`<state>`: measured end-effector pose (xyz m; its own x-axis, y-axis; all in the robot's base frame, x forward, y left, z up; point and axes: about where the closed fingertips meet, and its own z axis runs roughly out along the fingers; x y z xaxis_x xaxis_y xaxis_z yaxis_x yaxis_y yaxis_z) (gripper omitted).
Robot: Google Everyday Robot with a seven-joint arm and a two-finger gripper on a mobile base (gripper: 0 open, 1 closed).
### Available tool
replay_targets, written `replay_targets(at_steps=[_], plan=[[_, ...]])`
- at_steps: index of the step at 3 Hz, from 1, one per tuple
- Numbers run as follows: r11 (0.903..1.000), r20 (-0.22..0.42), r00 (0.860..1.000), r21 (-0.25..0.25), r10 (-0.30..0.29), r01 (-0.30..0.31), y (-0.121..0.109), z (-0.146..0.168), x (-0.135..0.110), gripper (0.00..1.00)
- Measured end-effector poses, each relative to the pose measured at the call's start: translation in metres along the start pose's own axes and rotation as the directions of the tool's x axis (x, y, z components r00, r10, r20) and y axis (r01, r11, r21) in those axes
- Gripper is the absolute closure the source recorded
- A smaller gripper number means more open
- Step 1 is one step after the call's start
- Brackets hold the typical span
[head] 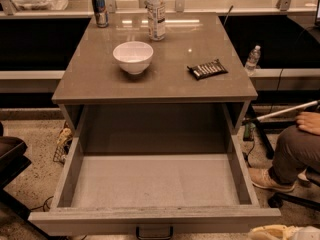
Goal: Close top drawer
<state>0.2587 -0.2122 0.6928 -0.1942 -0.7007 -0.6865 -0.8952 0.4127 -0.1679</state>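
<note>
Grey-taupe desk (100,79), viewed from the front and from above. The top drawer (150,217) stands pulled far out from under the desk's front edge, its front panel well forward of the carcass and running along the bottom of the view. Its pale grey inner floor (155,180) and both side walls are in full sight. The small dark bar handle (154,232) sits at the centre of the drawer front, partly cut off by the bottom edge of the view. The gripper (282,232) shows only as a pale cream shape at the very bottom right, just beyond the right end of the drawer front and low beside it. It lies well to the right of the handle, and no contact with the drawer can be seen. Whether it is open or closed cannot be told. On the desk top, a white bowl (133,57) sits left of centre. A drinks can (100,8) stands at the far left corner, and a clear bottle (156,13) stands at the middle of the far edge. A dark snack packet (207,69) lies flat toward the right edge. Off the right edge, a small water bottle (253,59) stands on a ledge, and a seated person's leg (292,151) and shoe (270,180) are on the floor side. A dark chair (11,156) sits off the left edge.
</note>
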Motion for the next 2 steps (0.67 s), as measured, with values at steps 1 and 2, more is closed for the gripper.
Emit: replay_targets(at_steps=[1, 2], plan=[[0.999, 0.092, 0.996, -0.044, -0.008, 0.012, -0.013, 0.045, -0.006, 1.0], [0.9973, 0.146, 0.989, -0.067, -0.021, 0.031, -0.025, 0.073, -0.015, 1.0]])
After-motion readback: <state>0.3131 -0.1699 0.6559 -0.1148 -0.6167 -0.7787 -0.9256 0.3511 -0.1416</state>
